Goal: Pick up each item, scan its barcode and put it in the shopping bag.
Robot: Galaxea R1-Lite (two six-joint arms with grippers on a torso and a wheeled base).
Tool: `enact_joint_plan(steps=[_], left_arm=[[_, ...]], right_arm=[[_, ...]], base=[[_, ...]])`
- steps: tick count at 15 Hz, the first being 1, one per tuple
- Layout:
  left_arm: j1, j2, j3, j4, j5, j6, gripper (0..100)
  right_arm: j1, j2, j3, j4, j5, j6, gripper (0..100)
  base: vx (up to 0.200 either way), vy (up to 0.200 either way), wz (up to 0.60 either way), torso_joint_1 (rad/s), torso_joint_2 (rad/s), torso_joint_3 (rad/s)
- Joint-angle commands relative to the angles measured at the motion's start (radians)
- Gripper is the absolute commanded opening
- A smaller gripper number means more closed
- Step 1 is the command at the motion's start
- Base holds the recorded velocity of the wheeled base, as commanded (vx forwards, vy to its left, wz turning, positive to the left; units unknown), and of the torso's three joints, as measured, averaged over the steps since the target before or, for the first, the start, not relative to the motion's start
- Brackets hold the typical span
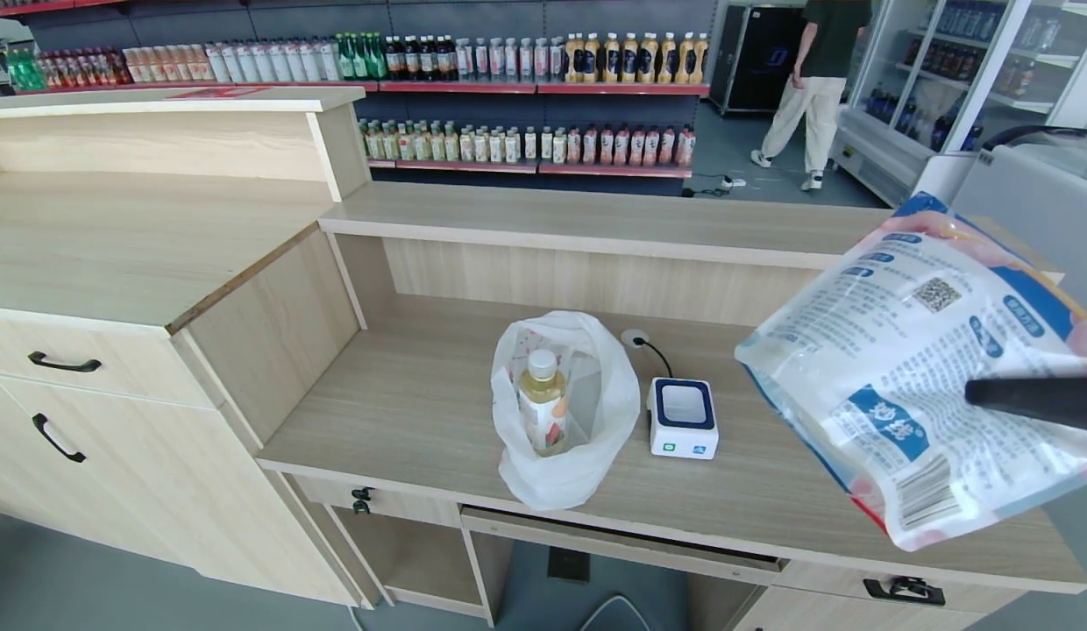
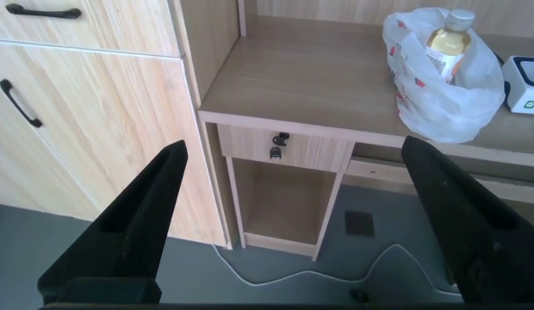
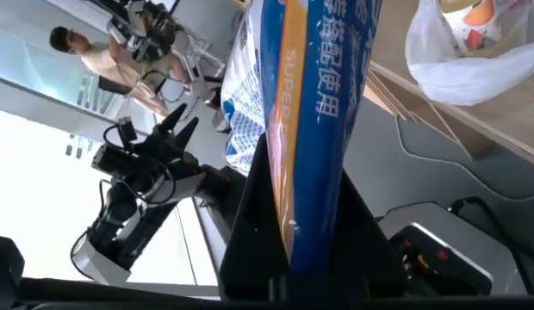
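We pinch the pouch [image 1: 912, 368] in our right gripper [image 3: 306, 164] above the right end of the desk [image 1: 403, 412], likely poised for the scanner [image 1: 682, 417] beside the shopping bag [image 1: 596, 447] mid-desk. Our left gripper [image 2: 294, 151] gapes wide, empty.

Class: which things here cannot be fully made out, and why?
Head view: shopping bag veils the lower part of the bottle.
Head view: picture's edge cuts off the right side of the pouch.
Right wrist view: right pincer covers part of the pouch.
Left wrist view: edge cuts the scanner.
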Motion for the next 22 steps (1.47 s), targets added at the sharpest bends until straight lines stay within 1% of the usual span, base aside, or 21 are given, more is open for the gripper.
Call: enact_joint_plan(steps=[1, 2, 4, 8, 11, 15, 22], left_arm=[[0.0, 0.0, 0.0, 0.0, 0.0, 0.0, 100], [0.0, 0.0, 0.0, 0.0, 0.0, 0.0, 100], [0.0, 0.0, 0.0, 0.0, 0.0, 0.0, 100], [0.0, 0.0, 0.0, 0.0, 0.0, 0.0, 100], [0.0, 0.0, 0.0, 0.0, 0.0, 0.0, 100], [0.0, 0.0, 0.0, 0.0, 0.0, 0.0, 100], [0.0, 0.0, 0.0, 0.0, 0.0, 0.0, 100]], right_arm=[[0.021, -0.007, 0.016, 0.0, -0.04, 0.001, 0], [0.038, -0.004, 0.023, -0.002, -0.077, 0.003, 0], [0.07, 0.001, 0.023, -0.003, -0.103, 0.009, 0], [0.141, -0.007, 0.014, -0.011, -0.108, 0.052, 0], [0.147, -0.012, 0.019, -0.009, -0.111, 0.05, 0], [0.174, -0.012, 0.022, -0.011, -0.143, 0.049, 0], [0.173, -0.007, 0.022, -0.011, -0.144, 0.047, 0]], base=[[0.0, 0.0, 0.0, 0.0, 0.0, 0.0], [0.0, 0.0, 0.0, 0.0, 0.0, 0.0], [0.0, 0.0, 0.0, 0.0, 0.0, 0.0], [0.0, 0.0, 0.0, 0.0, 0.0, 0.0], [0.0, 0.0, 0.0, 0.0, 0.0, 0.0], [0.0, 0.0, 0.0, 0.0, 0.0, 0.0], [0.0, 0.0, 0.0, 0.0, 0.0, 0.0]])
